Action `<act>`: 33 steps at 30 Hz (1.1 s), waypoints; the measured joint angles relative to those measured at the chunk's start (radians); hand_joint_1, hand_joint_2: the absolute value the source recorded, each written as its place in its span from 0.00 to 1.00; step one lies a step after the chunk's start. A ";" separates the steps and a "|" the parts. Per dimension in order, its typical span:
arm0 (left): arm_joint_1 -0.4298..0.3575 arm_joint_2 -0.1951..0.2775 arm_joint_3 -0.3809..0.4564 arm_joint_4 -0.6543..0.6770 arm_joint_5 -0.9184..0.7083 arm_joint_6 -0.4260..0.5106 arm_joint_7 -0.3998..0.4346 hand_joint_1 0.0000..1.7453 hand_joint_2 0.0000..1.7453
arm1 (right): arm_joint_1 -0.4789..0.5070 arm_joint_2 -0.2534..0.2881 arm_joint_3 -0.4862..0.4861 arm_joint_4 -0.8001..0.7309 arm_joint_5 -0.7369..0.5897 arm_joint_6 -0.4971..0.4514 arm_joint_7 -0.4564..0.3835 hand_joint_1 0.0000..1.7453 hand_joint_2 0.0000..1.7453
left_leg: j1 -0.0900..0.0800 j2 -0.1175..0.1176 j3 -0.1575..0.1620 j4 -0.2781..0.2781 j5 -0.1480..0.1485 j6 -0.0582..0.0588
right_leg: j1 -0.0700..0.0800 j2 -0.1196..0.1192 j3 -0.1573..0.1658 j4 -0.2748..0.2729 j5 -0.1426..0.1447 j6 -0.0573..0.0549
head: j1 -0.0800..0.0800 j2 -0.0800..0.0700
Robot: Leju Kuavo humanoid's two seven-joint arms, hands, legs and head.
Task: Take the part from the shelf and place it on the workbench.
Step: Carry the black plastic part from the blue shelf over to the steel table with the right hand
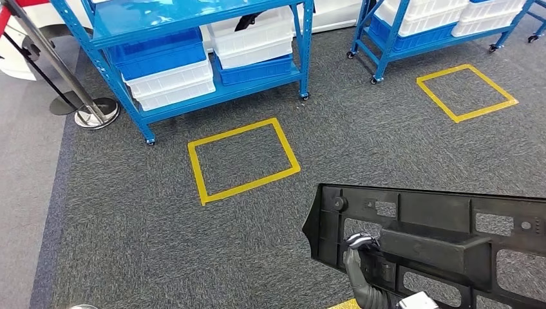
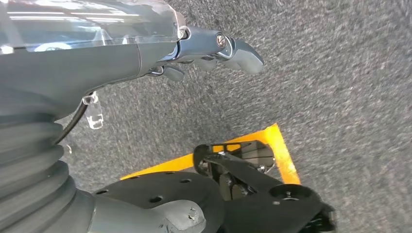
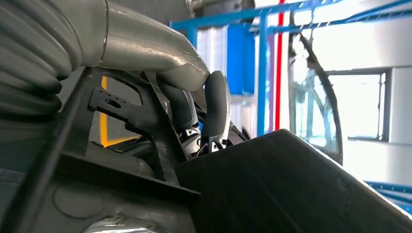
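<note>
I hold the part [image 1: 444, 244], a flat black plastic panel, low in front of me above the carpet. My right hand [image 1: 360, 254] grips it near one end, fingers curled through one of its openings beside a raised, boxy block in the middle of the panel. In the right wrist view the dark fingers [image 3: 216, 109] wrap over a thin rib of the panel, with the block's smooth slanted face just beside them.

The panel is long and rigid, matte, cut through with rectangular windows, framed by ribs and dotted with round bosses and small holes. I can read no writing on it.

My left hand [image 2: 214, 48] hangs over the floor, holding nothing, its fingers loosely extended.

The floor is speckled dark grey carpet [image 1: 161, 244], marked with a yellow tape square [image 1: 243, 159] ahead of me and a second yellow square [image 1: 467, 92] further right. Beyond the first square stands a blue metal shelf [image 1: 193, 19] on castors, stacked with white and blue plastic bins [image 1: 169, 67]. A chrome stanchion base [image 1: 96, 112] stands to its left.
</note>
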 joint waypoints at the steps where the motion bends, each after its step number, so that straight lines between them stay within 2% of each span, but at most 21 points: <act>1: 0.000 -0.001 0.000 0.000 -0.004 -0.002 0.001 0.00 1.00 | 0.002 0.001 -0.008 0.000 0.009 -0.003 0.000 1.00 1.00 | -0.001 -0.002 0.017 -0.013 0.014 0.005 | 0.003 0.010 -0.006 0.001 0.005 0.000 | 0.000 0.000; 2: 0.000 -0.002 0.000 0.000 -0.007 -0.006 0.002 0.00 1.00 | 0.003 0.001 -0.019 0.000 0.018 -0.005 0.000 1.00 1.00 | -0.003 -0.008 0.052 -0.065 0.043 0.014 | 0.005 0.020 -0.009 0.001 0.009 0.001 | 0.000 0.000; 3: 0.000 -0.003 0.000 0.000 -0.010 -0.009 0.003 0.00 1.00 | 0.005 0.002 -0.031 -0.002 0.025 -0.004 0.000 1.00 1.00 | -0.007 -0.025 0.096 -0.138 0.075 0.028 | 0.007 0.029 -0.010 0.001 0.012 0.001 | 0.000 0.000; 5: 0.000 -0.002 -0.001 0.000 -0.017 -0.014 0.005 0.00 1.00 | 0.005 0.005 -0.057 -0.006 0.040 -0.001 0.002 1.00 1.00 | -0.012 -0.068 0.169 -0.264 0.110 0.054 | 0.005 0.045 -0.015 0.000 0.021 0.008 | 0.005 0.000; 7: -0.002 -0.003 -0.002 0.000 -0.025 -0.021 0.004 0.00 1.00 | 0.006 0.008 -0.082 -0.013 0.056 0.000 0.004 1.00 1.00 | -0.016 -0.084 0.190 -0.307 0.112 0.067 | -0.006 0.062 -0.023 -0.005 0.033 0.021 | 0.004 0.000; 9: -0.005 -0.008 -0.004 0.000 -0.031 -0.028 0.003 0.00 1.00 | 0.009 0.010 -0.108 -0.026 0.069 0.002 0.007 1.00 1.00 | -0.018 -0.063 0.198 -0.337 0.127 0.070 | -0.011 0.071 -0.026 -0.011 0.041 0.033 | 0.000 0.000; 10: -0.005 -0.012 -0.005 0.000 -0.033 -0.030 0.002 0.00 1.00 | 0.010 0.011 -0.119 -0.031 0.072 0.003 0.009 1.00 1.00 | -0.017 -0.050 0.205 -0.356 0.137 0.073 | -0.009 0.058 -0.033 0.000 0.033 0.036 | 0.001 0.000; 11: -0.005 -0.014 -0.005 0.000 -0.033 -0.030 0.001 0.00 1.00 | 0.010 0.011 -0.129 -0.036 0.075 0.004 0.010 1.00 1.00 | -0.014 -0.036 0.210 -0.372 0.146 0.073 | -0.007 0.038 -0.048 0.029 0.013 0.038 | 0.004 0.000; 13: -0.004 -0.017 -0.005 0.000 -0.034 -0.031 0.001 0.00 1.00 | 0.008 0.011 -0.143 -0.040 0.077 0.004 0.013 1.00 1.00 | -0.011 -0.009 0.209 -0.382 0.153 0.072 | -0.008 0.000 -0.101 0.137 -0.052 0.046 | 0.008 0.000; 14: -0.003 -0.018 -0.005 0.000 -0.035 -0.032 0.000 0.00 1.00 | 0.010 0.011 -0.148 -0.040 0.077 0.004 0.015 1.00 1.00 | -0.011 0.004 0.205 -0.378 0.153 0.071 | -0.011 -0.006 -0.128 0.193 -0.076 0.052 | 0.008 0.000; 15: -0.003 -0.020 -0.006 0.000 -0.036 -0.032 0.000 0.00 1.00 | 0.012 0.011 -0.153 -0.041 0.078 0.006 0.017 1.00 1.00 | -0.010 0.017 0.201 -0.372 0.150 0.068 | -0.014 -0.010 -0.142 0.226 -0.084 0.058 | 0.008 0.000; 16: -0.003 -0.022 -0.006 0.000 -0.039 -0.033 0.000 0.00 1.00 | 0.014 0.011 -0.158 -0.042 0.080 0.009 0.019 1.00 1.00 | -0.009 0.030 0.196 -0.364 0.147 0.063 | -0.017 -0.014 -0.139 0.226 -0.074 0.064 | 0.008 0.000; 17: -0.003 -0.025 -0.008 0.000 -0.043 -0.034 0.001 0.00 1.00 | 0.015 0.011 -0.164 -0.043 0.082 0.012 0.022 1.00 1.00 | -0.006 0.042 0.190 -0.353 0.142 0.058 | -0.020 -0.021 -0.116 0.190 -0.049 0.070 | 0.008 0.000; 19: -0.004 -0.030 -0.014 0.000 -0.052 -0.037 0.003 0.00 1.00 | 0.016 0.014 -0.175 -0.046 0.086 0.020 0.029 1.00 1.00 | -0.003 0.062 0.179 -0.324 0.125 0.042 | -0.022 -0.051 -0.049 0.073 -0.004 0.077 | 0.009 0.000; 21: -0.005 -0.032 -0.020 0.000 -0.056 -0.041 0.007 0.00 1.00 | 0.019 0.023 -0.184 -0.050 0.089 0.024 0.033 1.00 1.00 | -0.005 0.076 0.170 -0.299 0.110 0.027 | -0.018 -0.067 -0.021 0.020 0.004 0.065 | 0.008 0.000; 24: -0.008 -0.038 -0.026 0.000 -0.057 -0.046 0.015 0.00 1.00 | 0.027 0.037 -0.194 -0.053 0.091 0.025 0.035 1.00 1.00 | -0.002 0.088 0.173 -0.289 0.102 0.013 | -0.014 -0.044 -0.029 0.024 0.006 0.038 | 0.006 0.000; 26: -0.008 -0.040 -0.028 0.000 -0.058 -0.047 0.017 0.00 1.00 | 0.032 0.047 -0.198 -0.055 0.092 0.026 0.035 1.00 1.00 | 0.003 0.059 0.158 -0.248 0.067 0.003 | -0.016 -0.028 -0.034 0.021 0.012 0.027 | 0.004 0.000; 28: -0.006 -0.042 -0.028 0.000 -0.059 -0.047 0.019 0.00 1.00 | 0.034 0.055 -0.200 -0.057 0.094 0.027 0.035 1.00 1.00 | 0.007 0.017 0.113 -0.137 -0.004 -0.004 | -0.015 -0.011 -0.041 0.021 0.017 0.019 | 0.002 0.000; 30: -0.003 -0.043 -0.029 0.000 -0.060 -0.048 0.022 0.00 1.00 | 0.036 0.062 -0.201 -0.057 0.097 0.030 0.036 1.00 1.00 | 0.007 0.003 0.067 -0.028 -0.048 -0.002 | -0.009 0.010 -0.048 0.021 0.021 0.015 | 0.003 0.000; 31: -0.002 -0.043 -0.029 0.000 -0.061 -0.048 0.023 0.00 1.00 | 0.037 0.065 -0.202 -0.057 0.099 0.031 0.036 1.00 1.00 | 0.007 0.000 0.063 -0.018 -0.041 0.002 | -0.006 0.023 -0.049 0.022 0.023 0.014 | 0.003 0.000; 33: 0.000 -0.045 -0.029 0.000 -0.061 -0.049 0.024 0.00 1.00 | 0.040 0.071 -0.203 -0.058 0.103 0.033 0.038 1.00 1.00 | 0.001 -0.013 0.106 -0.106 0.024 0.018 | -0.001 0.049 -0.048 0.022 0.026 0.014 | 0.003 0.000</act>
